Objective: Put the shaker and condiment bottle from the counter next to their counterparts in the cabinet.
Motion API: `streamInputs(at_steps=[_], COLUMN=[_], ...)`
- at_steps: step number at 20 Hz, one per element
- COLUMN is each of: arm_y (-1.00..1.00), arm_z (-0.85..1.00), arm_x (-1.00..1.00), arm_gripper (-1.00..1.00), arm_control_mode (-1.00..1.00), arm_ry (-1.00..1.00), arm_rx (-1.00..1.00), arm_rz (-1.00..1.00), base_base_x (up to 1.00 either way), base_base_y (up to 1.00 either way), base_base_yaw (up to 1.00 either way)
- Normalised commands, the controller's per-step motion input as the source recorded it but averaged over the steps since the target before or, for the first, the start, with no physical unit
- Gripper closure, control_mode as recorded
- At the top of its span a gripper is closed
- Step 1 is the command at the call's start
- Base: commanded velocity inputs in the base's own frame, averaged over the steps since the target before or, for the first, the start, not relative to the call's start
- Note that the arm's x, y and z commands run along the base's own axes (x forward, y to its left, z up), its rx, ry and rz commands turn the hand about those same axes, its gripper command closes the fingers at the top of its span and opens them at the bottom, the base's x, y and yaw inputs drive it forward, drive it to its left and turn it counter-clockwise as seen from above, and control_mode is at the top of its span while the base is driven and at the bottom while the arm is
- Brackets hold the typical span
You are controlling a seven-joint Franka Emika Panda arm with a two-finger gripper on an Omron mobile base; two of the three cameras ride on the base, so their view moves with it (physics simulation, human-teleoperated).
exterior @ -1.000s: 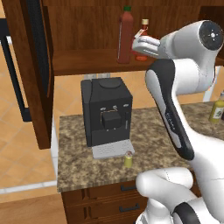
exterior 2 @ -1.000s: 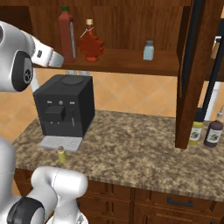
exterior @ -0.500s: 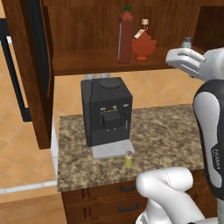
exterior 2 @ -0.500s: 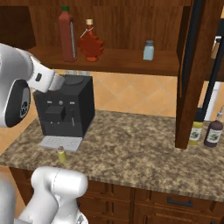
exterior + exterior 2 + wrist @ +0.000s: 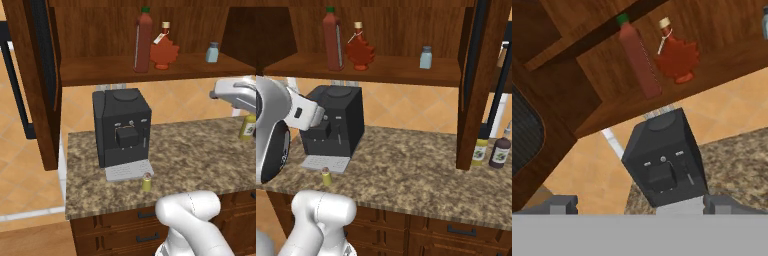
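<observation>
The tall red condiment bottle (image 5: 142, 40) (image 5: 332, 39) (image 5: 639, 60) with its green cap stands upright on the cabinet shelf (image 5: 100, 70), close beside the maple-leaf bottle (image 5: 164, 50) (image 5: 360, 50) (image 5: 677, 57). Further right on the shelf is the pale blue shaker (image 5: 213, 52) (image 5: 426, 57). Down on the counter (image 5: 200, 155), the tiny yellow-green shaker (image 5: 146, 182) (image 5: 326, 176) stands just in front of the coffee machine's tray. My gripper (image 5: 641, 204) is open and holds nothing. It hangs well back from the shelf, facing the coffee machine and both red bottles.
A black coffee machine (image 5: 122, 127) (image 5: 333, 127) (image 5: 664, 160) stands at the left of the counter. The open cabinet door (image 5: 476, 85) hangs at the right, with a yellowish bottle (image 5: 480, 150) and a dark bottle (image 5: 500, 152) beyond it. Dark drawers sit below the counter.
The arm has swung away from the shelf, off the two red bottles, down and to the right in the left base view. The red bottle stays standing on the shelf.
</observation>
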Motion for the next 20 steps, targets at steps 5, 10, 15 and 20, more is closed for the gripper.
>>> streamInputs(at_steps=[5, 10, 15, 20], arm_y=[-0.06, -0.19, -0.21, -0.04], arm_z=[-0.22, -0.34, -0.65, -0.86], arm_x=[-0.16, -0.11, -0.02, 0.00], arm_gripper=[-1.00, -1.00, -1.00, -1.00], arm_control_mode=[-1.00, -1.00, -1.00, -1.00], arm_ry=[0.11, 0.05, 0.00, 0.00], arm_rx=[0.00, 0.00, 0.00, -0.06], arm_rz=[0.23, 0.24, 0.27, 0.30], base_base_x=[0.00, 0.00, 0.00, 0.00], base_base_y=[0.00, 0.00, 0.00, 0.00], base_base_yaw=[0.00, 0.00, 0.00, 0.00])
